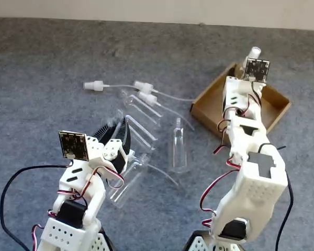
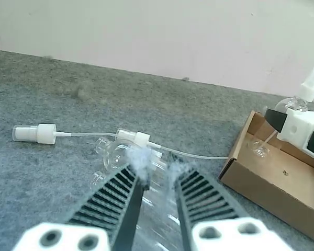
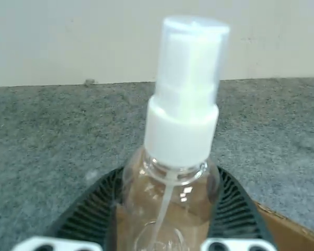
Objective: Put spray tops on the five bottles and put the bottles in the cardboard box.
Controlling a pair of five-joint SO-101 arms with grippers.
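Right gripper (image 3: 165, 212): clenched on the capped bottle (image 3: 165, 183), a finger on each side of its clear body; white spray top (image 3: 187, 89) seated on the neck, dip tube visible inside.
Right gripper position: in the high view it hangs over the far part of the box (image 1: 208, 103), with the top poking out beyond it.
Box: open, on the grey carpet (image 1: 42, 63), off to the right arm's side; a brown wall faces the bottles.
Left gripper (image 2: 158, 170): held well above the pile (image 1: 138, 130) of clear bottles lying on the carpet, fingers drawn close with no bottle grasped between them.
Bare bottle (image 1: 178, 146): lies alone without a top, between the pile and the right arm.
Loose tops (image 1: 94, 86): three on the carpet beyond the pile, tubes trailing; one well apart from the others, two close together by the pile's far end.
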